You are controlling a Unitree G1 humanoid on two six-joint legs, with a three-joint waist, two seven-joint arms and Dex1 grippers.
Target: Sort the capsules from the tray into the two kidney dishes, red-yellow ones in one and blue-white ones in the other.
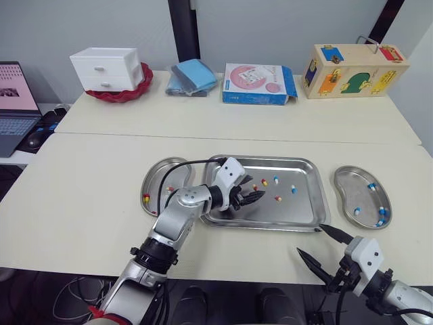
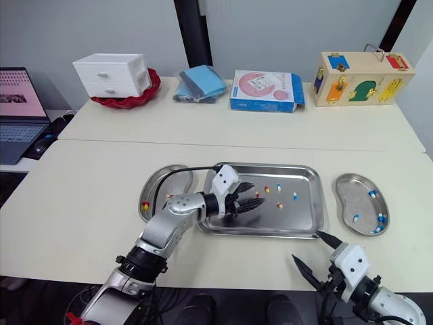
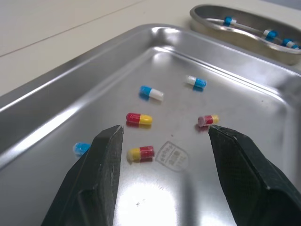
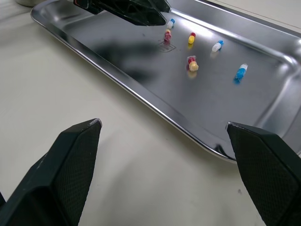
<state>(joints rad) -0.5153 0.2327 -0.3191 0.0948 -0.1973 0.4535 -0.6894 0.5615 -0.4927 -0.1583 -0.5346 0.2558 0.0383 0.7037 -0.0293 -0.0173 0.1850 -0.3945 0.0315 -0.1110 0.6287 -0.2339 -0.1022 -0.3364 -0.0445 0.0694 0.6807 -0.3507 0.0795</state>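
Because the red-yellow capsules (image 3: 140,153) lay close together on the slick tray (image 1: 298,220), just right of the left kidney dish (image 1: 162,172), I reckoned one might skid away or drag a blue-white neighbour (image 3: 81,149) along. The left gripper (image 1: 252,197) hovered over them, jaws wide and empty. The right gripper (image 1: 312,242) hung by the tray's near corner, equally wide, holding nothing, short of the right kidney dish (image 1: 352,181).

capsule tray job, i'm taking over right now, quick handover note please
Left gripper: open, low over the tray, holding nothing.
Right gripper: open, empty, near the table front edge by the tray's right corner.
Done: left kidney dish holds red-yellow capsules, right kidney dish holds blue-white capsules.
Left: six still in the tray, three red-yellow, three blue-white.
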